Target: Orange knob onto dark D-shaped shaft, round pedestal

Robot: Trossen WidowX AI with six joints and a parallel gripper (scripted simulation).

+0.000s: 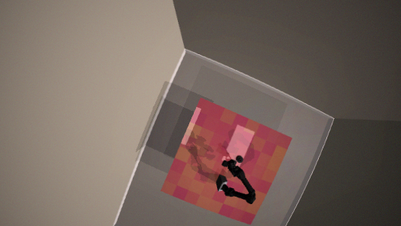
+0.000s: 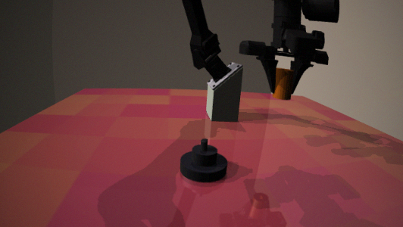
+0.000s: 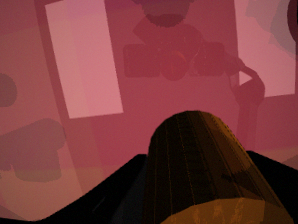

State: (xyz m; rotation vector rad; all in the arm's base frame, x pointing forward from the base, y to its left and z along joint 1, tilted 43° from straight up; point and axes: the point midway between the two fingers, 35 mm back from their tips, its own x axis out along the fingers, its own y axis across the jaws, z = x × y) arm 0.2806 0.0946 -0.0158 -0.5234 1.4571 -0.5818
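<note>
The orange knob (image 2: 283,81) (image 3: 195,150) is a ribbed upright cylinder in my gripper (image 2: 282,91). The gripper is shut on it, one finger on each side, and the knob's lower end sticks out below the fingertips. It hangs in the air above the table, clear of the pedestal. The dark round pedestal (image 2: 204,167) (image 1: 240,159) stands on the table, lower and to the left of the knob in the exterior view. Its thin dark shaft (image 2: 204,144) points straight up, uncovered. The shaft's flat side and the knob's hole are hidden.
The arm's base block (image 2: 225,100) (image 1: 221,183) stands behind the pedestal in the exterior view, with the arm rising from it. The pink and orange checkered table top (image 1: 277,141) (image 2: 148,130) carries shadows and pale reflections.
</note>
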